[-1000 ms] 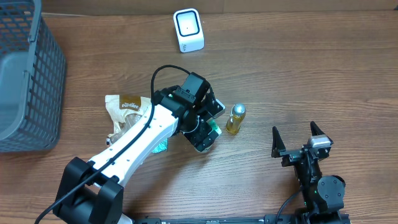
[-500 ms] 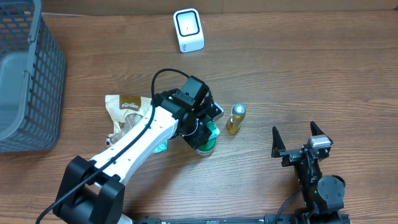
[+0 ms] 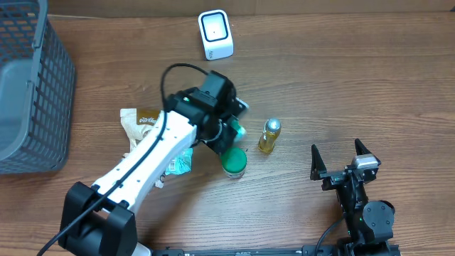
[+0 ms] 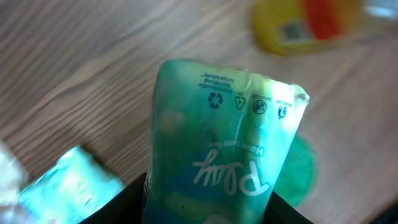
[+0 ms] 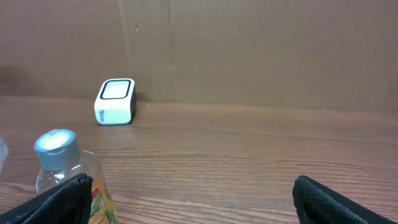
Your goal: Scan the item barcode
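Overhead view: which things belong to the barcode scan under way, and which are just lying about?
In the job:
green pouch, clamped in the left gripper
white scanner

Lying about:
yellow bottle
snack bag
teal packet
green-lidded jar
grey basket

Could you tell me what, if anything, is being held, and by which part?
The left pincer grips the green pouch by one end; the right pincer holds nothing.

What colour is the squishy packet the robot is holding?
Green, with white writing. The left wrist view shows the packet best.
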Controlling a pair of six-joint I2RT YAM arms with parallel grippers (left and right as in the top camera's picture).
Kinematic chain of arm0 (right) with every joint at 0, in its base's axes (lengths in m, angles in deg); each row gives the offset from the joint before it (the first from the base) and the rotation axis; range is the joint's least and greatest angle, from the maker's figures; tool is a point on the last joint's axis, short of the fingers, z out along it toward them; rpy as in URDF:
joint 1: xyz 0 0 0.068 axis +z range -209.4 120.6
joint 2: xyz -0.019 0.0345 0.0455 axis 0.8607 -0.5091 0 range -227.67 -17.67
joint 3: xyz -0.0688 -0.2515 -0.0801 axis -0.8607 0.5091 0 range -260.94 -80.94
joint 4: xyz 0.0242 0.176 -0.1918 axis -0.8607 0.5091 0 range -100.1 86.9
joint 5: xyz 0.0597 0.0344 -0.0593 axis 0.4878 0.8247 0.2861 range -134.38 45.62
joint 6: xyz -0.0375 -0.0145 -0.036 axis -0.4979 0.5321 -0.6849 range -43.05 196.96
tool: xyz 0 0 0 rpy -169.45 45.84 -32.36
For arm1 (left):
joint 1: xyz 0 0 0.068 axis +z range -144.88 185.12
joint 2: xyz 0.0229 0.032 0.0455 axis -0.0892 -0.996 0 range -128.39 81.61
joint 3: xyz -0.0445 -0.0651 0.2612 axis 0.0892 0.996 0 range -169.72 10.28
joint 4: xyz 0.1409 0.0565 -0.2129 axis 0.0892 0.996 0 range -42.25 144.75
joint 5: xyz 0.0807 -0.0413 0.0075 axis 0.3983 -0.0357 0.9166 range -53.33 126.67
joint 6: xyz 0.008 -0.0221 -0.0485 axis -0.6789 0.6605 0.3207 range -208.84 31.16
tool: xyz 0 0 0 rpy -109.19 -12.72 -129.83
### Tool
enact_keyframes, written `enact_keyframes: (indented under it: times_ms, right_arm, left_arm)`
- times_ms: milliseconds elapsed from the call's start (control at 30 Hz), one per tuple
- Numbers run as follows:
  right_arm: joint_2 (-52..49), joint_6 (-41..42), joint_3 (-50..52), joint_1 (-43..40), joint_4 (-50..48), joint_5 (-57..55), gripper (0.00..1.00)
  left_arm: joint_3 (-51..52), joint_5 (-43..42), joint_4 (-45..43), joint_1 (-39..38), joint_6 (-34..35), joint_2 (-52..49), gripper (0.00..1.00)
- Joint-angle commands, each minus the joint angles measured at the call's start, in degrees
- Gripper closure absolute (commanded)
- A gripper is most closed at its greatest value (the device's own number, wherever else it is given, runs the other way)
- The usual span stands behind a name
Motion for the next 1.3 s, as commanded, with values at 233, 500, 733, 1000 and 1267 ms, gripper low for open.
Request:
enact_keyframes:
  times_ms: [233,500,733,1000,1267]
  right_arm:
    - [0.5,0.0,0.6,-0.2,-0.3,0.1,0.0]
    - [0.5,0.0,0.6,-0.2,-0.3,0.1,0.0]
    - [0.5,0.0,0.6,-0.2,-0.3,0.1,0.0]
    - [0.5,0.0,0.6,-0.2,-0.3,0.1,0.0]
    - [0.5,0.0,0.6,-0.2,-0.3,0.1,0.0]
  left_arm:
    - [5.0,5.1,-1.8,3.3,17.5,0.6,0.53]
    - [15.1,9.5,-6.3,2.9,25.0,0.6,0.44]
    - [15.7,5.9,-8.6,2.9,25.1,0.6,0.2]
    - [6.6,5.6,-2.9,5.0,24.9,0.7,0.14]
    - [-12.5,9.2,5.9,13.7,22.1,2.0,0.12]
